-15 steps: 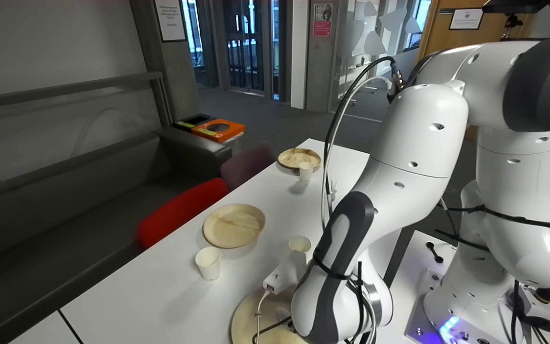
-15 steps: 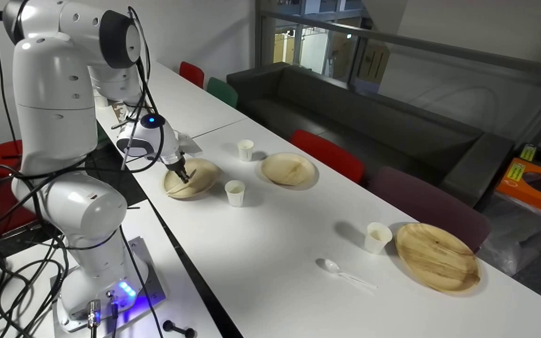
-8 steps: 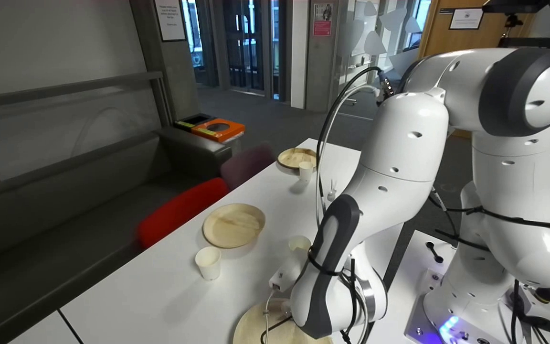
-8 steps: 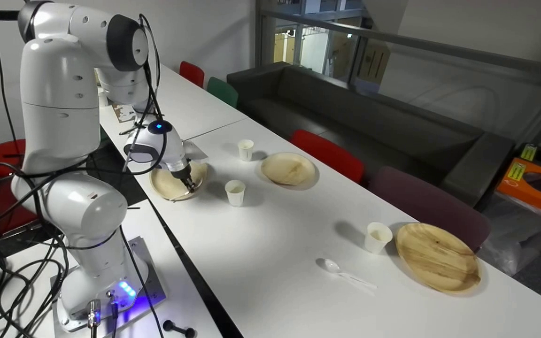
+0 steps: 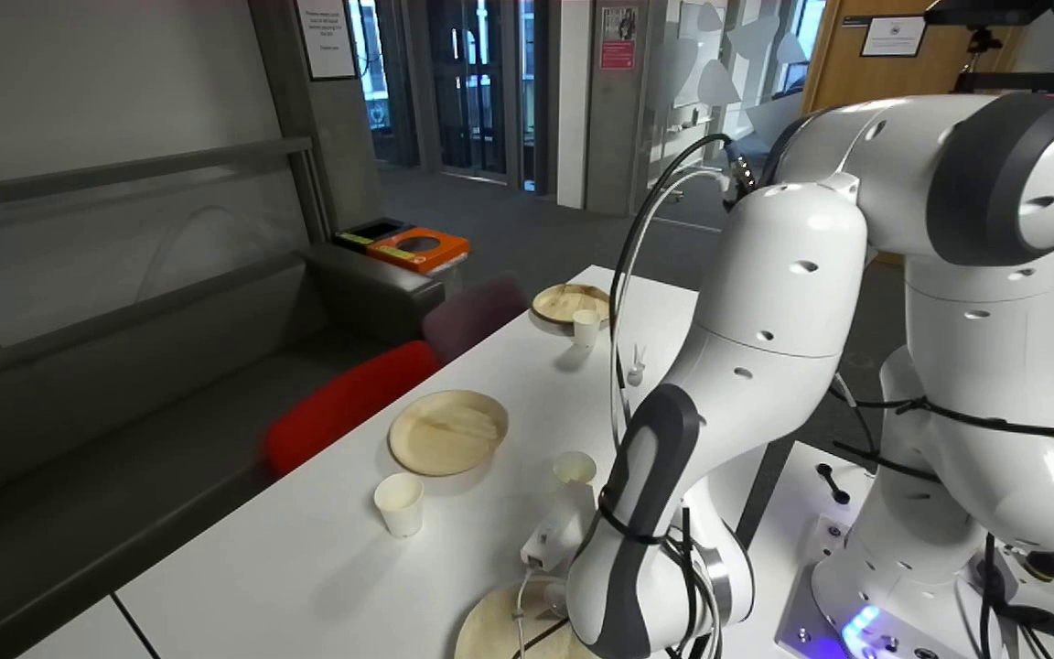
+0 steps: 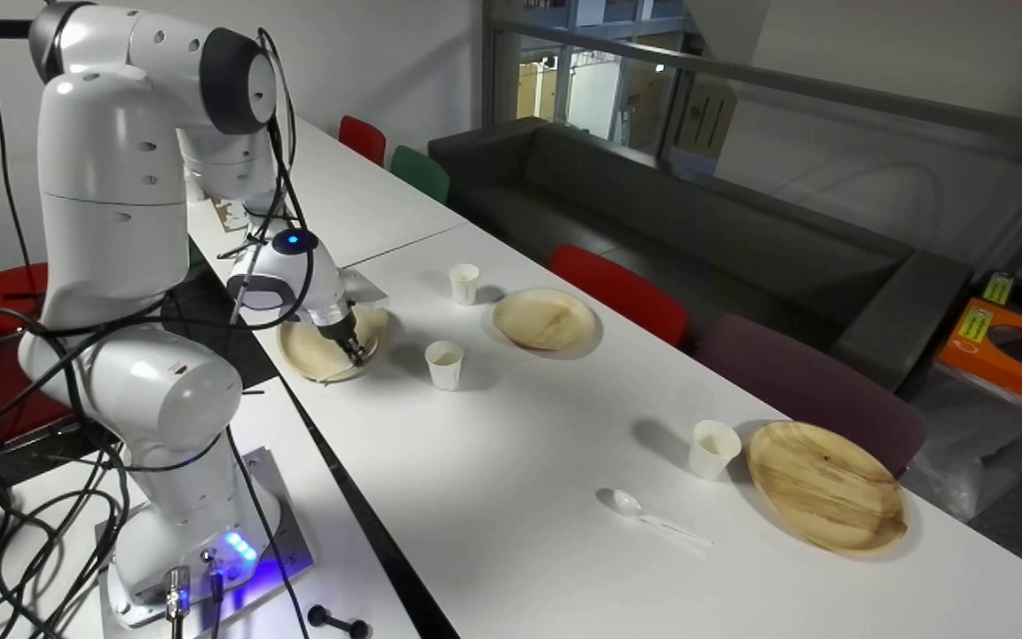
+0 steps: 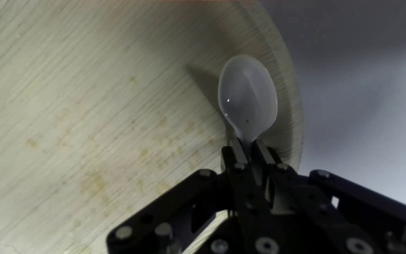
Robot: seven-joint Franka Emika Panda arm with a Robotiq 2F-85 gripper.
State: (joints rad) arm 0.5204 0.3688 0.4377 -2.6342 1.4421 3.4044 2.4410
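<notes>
Clasping a white spoon (image 7: pixel 248 93), end effector (image 7: pixel 248 151) over a tan plate (image 7: pixel 111 98)

Is a shared sitting room in an office or school kind of building. Has a long white table (image 6: pixel 520 461) with a red chair (image 6: pixel 622 295) and a purple chair (image 6: pixel 817 390) on the far side, and a grey sofa (image 6: pixel 742 235) behind. In an exterior view, also has an orange bin (image 5: pixel 446 246) past the sofa, a paper sign (image 5: pixel 326 37) on the left, and a glass wall (image 5: pixel 718 84) far back on the right. Might have a whiteboard (image 5: pixel 696 55) behind the glass, but too blurry to tell.
</notes>
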